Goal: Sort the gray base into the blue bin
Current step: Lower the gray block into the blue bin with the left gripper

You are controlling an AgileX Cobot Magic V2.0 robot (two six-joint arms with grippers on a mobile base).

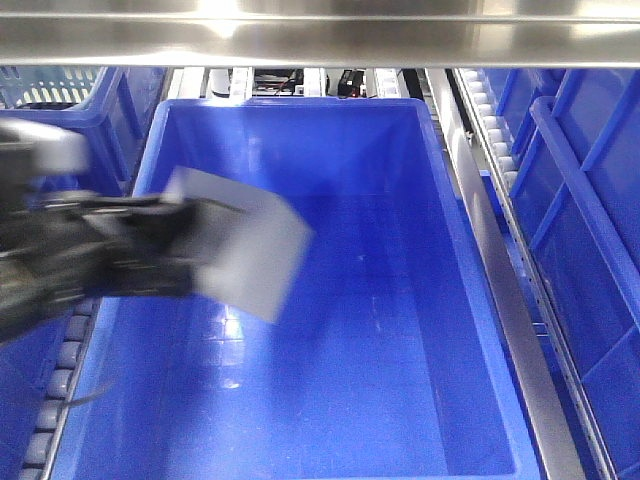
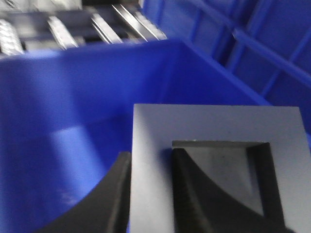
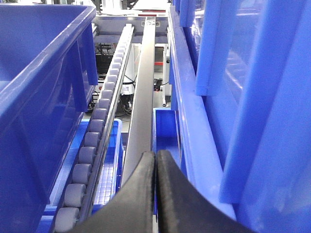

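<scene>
The left gripper (image 1: pixel 185 250) holds the gray base (image 1: pixel 245 245) by one wall above the blue bin (image 1: pixel 420 300), still on the move; next, it must be lowered into the bin. The right gripper (image 3: pixel 155 160) sits closed, empty.

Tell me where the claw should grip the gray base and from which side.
On a wall of the gray base, as the left claw holds it now: one finger down in the square recess, the other on the outer face, pinching the flat wall. Come from the open recessed side. The thin, parallel-sided wall suits a narrow pinch. It hangs tilted over the blue bin.
</scene>
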